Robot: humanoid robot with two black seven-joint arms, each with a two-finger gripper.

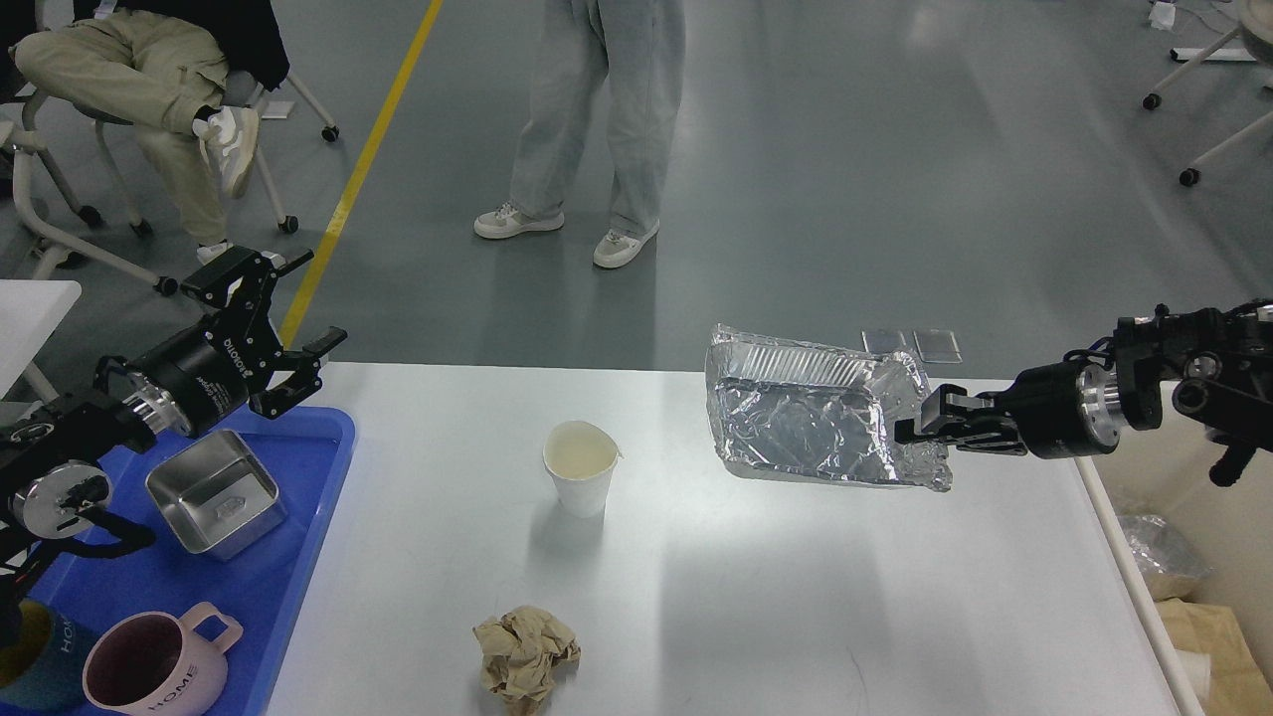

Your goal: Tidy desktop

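The white desktop (756, 597) fills the lower middle of the head view. My right gripper (920, 428) is shut on the right rim of a crumpled foil tray (811, 423) and holds it tilted above the far right part of the desktop. A white paper cup (581, 475) stands upright near the middle. A crumpled brown paper ball (525, 651) lies near the front edge. My left gripper (278, 313) is open and empty, above the far left corner of the desktop, beyond the blue tray.
A blue plastic tray (298, 557) at the left holds a square steel tin (214, 492), a pink mug (149, 666) and a dark mug (35, 656). A person (597, 109) stands beyond the table. Bags (1164, 557) lie past the right edge.
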